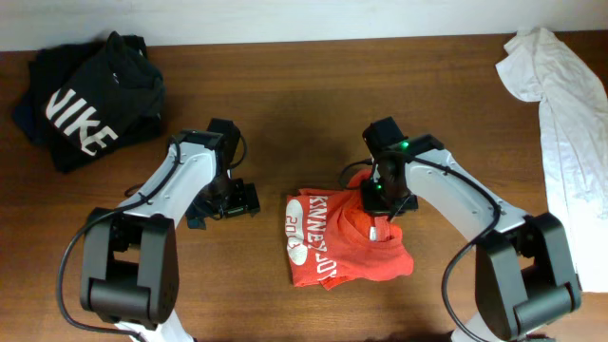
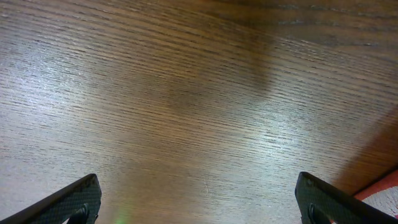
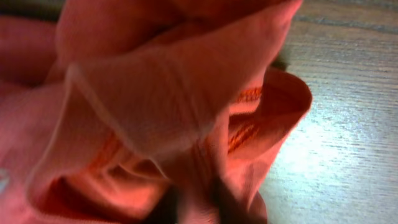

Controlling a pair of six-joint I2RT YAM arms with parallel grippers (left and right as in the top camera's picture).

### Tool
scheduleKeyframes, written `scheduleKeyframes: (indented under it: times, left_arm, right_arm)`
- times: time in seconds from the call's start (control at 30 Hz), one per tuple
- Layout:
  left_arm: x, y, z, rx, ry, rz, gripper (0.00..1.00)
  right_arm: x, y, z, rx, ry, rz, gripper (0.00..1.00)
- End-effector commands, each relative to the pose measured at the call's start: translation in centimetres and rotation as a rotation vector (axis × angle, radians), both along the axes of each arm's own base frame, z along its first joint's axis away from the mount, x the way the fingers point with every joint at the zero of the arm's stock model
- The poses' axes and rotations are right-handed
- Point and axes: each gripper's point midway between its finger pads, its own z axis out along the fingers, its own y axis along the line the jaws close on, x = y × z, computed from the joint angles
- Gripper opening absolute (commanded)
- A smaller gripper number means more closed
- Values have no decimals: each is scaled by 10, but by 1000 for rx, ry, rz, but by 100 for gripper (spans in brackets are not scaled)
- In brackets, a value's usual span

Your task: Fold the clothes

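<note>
The red-orange T-shirt (image 1: 342, 249) lies bunched and partly folded at the table's middle, its white lettering facing up on the left part. My right gripper (image 1: 378, 193) is at the shirt's upper right edge, shut on a fold of the red cloth (image 3: 186, 124), which fills the right wrist view and hides most of the fingers (image 3: 193, 208). My left gripper (image 1: 231, 201) is open and empty, just left of the shirt, over bare wood. Its fingertips (image 2: 199, 202) are wide apart, and a sliver of the shirt (image 2: 382, 190) shows at the right edge.
A black garment with white NIKE lettering (image 1: 87, 106) lies at the back left. A white garment (image 1: 560, 104) lies along the right side. The wooden table (image 1: 285, 95) shows bare between them.
</note>
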Motion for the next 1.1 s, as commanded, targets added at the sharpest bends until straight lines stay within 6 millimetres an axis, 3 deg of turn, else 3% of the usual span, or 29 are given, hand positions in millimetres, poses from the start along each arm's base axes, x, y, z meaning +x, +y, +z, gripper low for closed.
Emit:
scheduleKeyframes:
  times: [0.0, 0.13, 0.2, 0.23, 0.3, 0.33, 0.37, 0.47, 0.5, 0.57, 0.63, 0.73, 0.8, 0.87, 1.03, 1.07]
  left_arm:
    - [-2, -2, 0, -10, 2, -20, 99]
    - [0, -2, 0, -11, -4, -20, 99]
    - [0, -3, 0, -12, -3, -20, 99]
    - [0, -2, 0, -11, -4, -20, 99]
    - [0, -3, 0, -12, -5, -20, 99]
    - [0, -3, 0, -12, -4, -20, 99]
    - [0, -3, 0, -12, -4, -20, 99]
    - [0, -3, 0, -12, -5, -20, 99]
    - [0, -3, 0, -12, -5, -20, 99]
    - [0, -3, 0, -12, -5, -19, 99]
    - [0, -3, 0, -12, -4, -19, 99]
    - [0, -3, 0, -12, -5, -19, 99]
    - [0, -3, 0, -12, -4, -19, 99]
    - [0, -3, 0, -12, -4, -20, 99]
    - [0, -3, 0, -11, -5, -20, 99]
    - [0, -3, 0, -11, -5, -20, 99]
  right_arm:
    - [9, -19, -1, -110, -34, -12, 4]
    - [30, -54, 31, -188, -62, -93, 4]
    - [32, -80, 30, -206, -46, -159, 5]
    - [29, -87, 28, -209, -30, -181, 15]
    - [22, -100, 28, -219, 5, -212, 80]
    - [17, -112, 30, -253, 27, -253, 94]
    - [9, -128, 35, -298, 56, -313, 95]
    - [1, -130, 65, -243, 118, -336, 93]
    - [1, -123, 83, -224, 100, -299, 92]
    - [-1, -92, 95, -127, 80, -177, 93]
    - [-14, -75, 79, -129, 127, -127, 93]
    - [-24, -54, 36, -73, 145, -85, 87]
    - [-23, -51, 4, -51, 120, -89, 79]
    - [-22, -59, -7, -76, 109, -116, 69]
    - [-23, -105, 6, -210, 131, -226, 29]
    - [-22, -114, 10, -223, 136, -248, 14]
